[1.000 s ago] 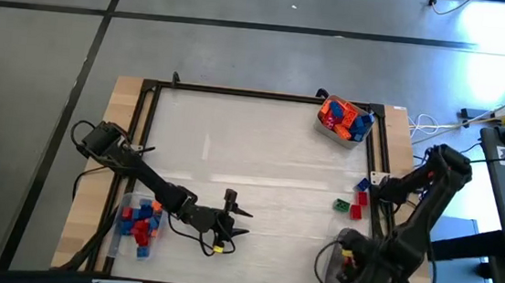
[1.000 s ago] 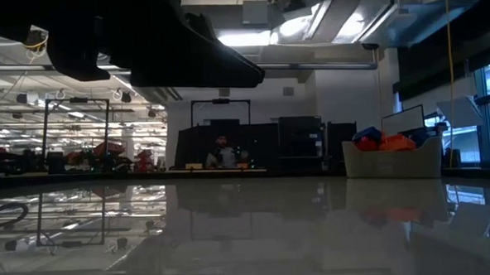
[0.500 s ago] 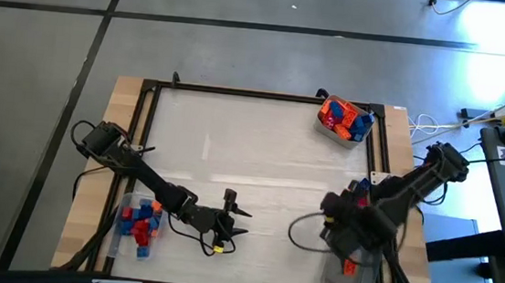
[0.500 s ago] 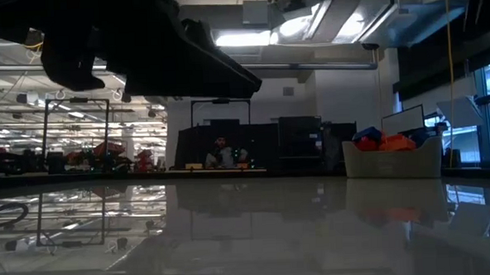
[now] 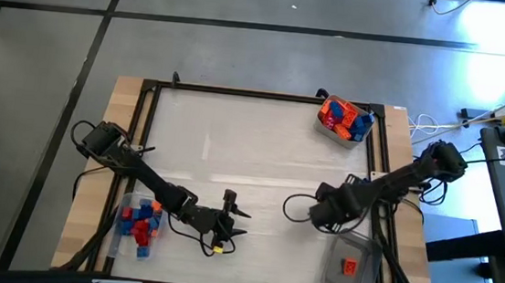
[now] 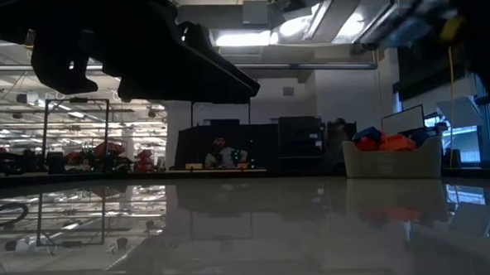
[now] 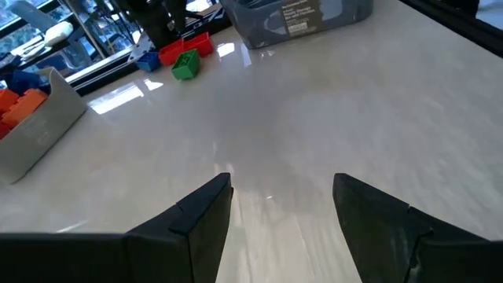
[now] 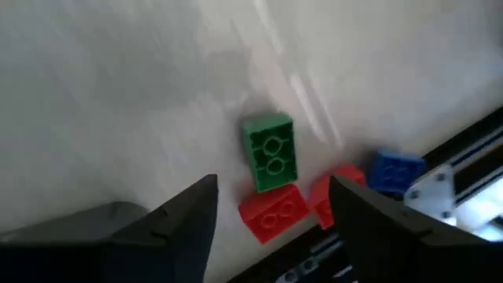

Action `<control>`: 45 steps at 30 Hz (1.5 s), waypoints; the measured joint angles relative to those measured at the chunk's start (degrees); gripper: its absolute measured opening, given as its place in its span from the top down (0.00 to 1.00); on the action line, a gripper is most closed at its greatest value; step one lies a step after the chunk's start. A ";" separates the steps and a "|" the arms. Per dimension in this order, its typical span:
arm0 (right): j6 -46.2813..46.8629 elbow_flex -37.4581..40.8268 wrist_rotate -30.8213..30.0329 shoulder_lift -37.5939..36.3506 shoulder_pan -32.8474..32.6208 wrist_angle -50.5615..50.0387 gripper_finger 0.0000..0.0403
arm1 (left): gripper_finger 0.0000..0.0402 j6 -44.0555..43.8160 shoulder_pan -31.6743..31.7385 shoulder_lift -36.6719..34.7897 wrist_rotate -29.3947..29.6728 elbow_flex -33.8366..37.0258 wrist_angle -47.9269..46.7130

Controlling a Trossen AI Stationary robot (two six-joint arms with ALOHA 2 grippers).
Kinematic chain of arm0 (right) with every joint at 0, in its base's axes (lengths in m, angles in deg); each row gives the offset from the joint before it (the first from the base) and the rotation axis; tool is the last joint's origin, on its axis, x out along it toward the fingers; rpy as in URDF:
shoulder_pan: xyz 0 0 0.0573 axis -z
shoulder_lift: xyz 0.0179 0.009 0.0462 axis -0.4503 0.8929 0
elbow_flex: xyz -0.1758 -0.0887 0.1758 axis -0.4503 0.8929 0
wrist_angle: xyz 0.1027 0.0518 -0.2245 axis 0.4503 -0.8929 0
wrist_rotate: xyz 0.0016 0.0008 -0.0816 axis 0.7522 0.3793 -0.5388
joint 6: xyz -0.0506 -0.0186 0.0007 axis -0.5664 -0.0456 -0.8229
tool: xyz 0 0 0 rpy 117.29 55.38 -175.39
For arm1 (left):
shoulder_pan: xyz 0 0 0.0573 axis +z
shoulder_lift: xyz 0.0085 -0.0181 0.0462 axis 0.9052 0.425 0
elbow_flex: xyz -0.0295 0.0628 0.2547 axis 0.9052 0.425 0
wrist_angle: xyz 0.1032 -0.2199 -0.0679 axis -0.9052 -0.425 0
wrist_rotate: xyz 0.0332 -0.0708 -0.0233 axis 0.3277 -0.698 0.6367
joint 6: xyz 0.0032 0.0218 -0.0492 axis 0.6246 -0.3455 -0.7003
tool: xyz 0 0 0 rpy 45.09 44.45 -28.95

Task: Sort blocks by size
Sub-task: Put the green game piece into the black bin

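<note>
My right gripper hangs open and pointing down near the table's right edge. Below it lie loose blocks: a green block, two red blocks and a blue block, all flat on the table and untouched. In the high view my right arm hides them. One orange-red block lies in the clear tub at the near right. My left gripper waits open above the near middle of the table, its fingers holding nothing.
A tub full of orange and blue blocks stands at the far right corner, and shows in the low view as well. Another tub with blue and red blocks sits at the near left. A dark frame rims the table.
My right arm has swung away from the near-right tub, toward the table's far edge and its middle, and has sunk and rolled. It now stands over the loose blocks. The tub it covered is bared, with an orange-red block lying inside.
</note>
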 joint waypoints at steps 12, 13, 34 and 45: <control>-6.55 11.48 4.62 0.00 5.01 9.28 0.22 | 0.48 -0.02 0.00 0.00 -0.19 0.00 0.03; -7.28 12.11 4.62 0.00 5.01 10.44 0.22 | 0.48 -0.02 0.00 0.00 -0.19 0.00 0.06; -7.50 19.15 3.47 -0.13 4.90 20.21 0.64 | 0.48 -0.02 0.07 0.00 -0.17 0.00 0.07; -6.93 10.08 2.14 0.07 4.90 12.70 0.64 | 0.48 -0.02 0.11 0.00 -0.17 0.00 0.07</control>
